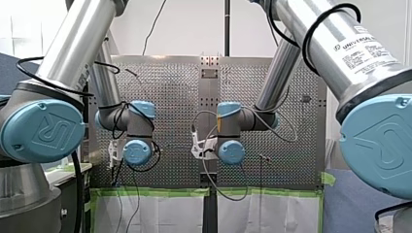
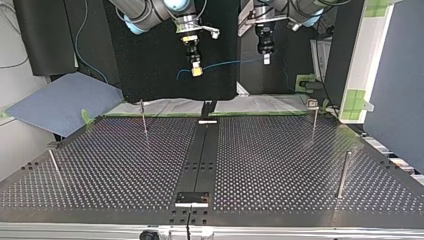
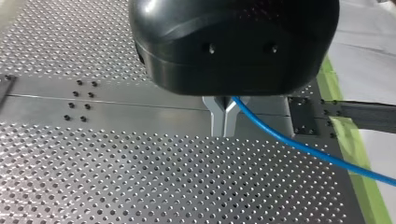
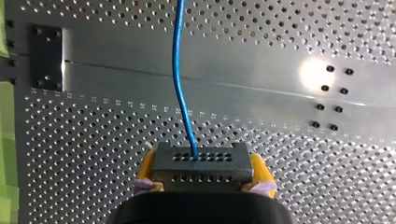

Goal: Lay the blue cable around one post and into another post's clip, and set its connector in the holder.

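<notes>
1. Evidently nothing is routed: the right hand [image 4: 201, 173] clamps the connector [image 4: 201, 161], the left hand [image 3: 224, 119] pinches the blue cable [image 3: 299, 142], slung in air above the desk's [image 2: 280, 160] arm-side edge.
2. The posts [image 2: 143, 117] stand bare; all routing remains.

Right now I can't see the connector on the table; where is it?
The connector is clamped in my right tool, airborne at the top view's upper middle, left of my left tool.

Posts [image 2: 343, 175] are standing near the table's [image 2: 280, 165] edges, leaving its middle open; the blue cable [image 2: 230, 63] is stretching between my left claw [image 2: 266, 60] and my right claw [image 2: 197, 71]
</notes>
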Robot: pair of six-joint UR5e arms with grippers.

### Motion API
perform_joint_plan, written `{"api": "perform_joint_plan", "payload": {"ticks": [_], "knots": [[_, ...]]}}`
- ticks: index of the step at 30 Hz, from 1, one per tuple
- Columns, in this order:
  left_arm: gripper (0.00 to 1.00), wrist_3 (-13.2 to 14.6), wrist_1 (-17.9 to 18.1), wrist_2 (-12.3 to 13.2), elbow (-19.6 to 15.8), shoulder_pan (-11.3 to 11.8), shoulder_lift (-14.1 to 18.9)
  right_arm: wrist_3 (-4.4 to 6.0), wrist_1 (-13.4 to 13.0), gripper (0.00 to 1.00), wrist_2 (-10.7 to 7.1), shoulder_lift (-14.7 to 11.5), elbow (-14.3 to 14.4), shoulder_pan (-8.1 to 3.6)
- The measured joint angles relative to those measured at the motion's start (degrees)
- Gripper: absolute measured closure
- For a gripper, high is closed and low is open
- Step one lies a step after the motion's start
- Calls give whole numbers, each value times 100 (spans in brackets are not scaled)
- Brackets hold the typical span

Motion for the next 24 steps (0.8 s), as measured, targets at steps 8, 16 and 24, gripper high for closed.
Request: {"api": "perform_joint_plan", "payload": {"ticks": [8, 16, 24], "knots": [[98, 0, -54, -3, -10, 3, 2, -1, 397, 100, 1, 6, -29, 14], [98, -50, -72, -53, 35, 51, 53, 19, 723, 100, 29, -32, -72, 55], [90, -206, -403, -218, 266, 198, 406, 324, 1066, 100, -64, -360, -346, 128]]}}
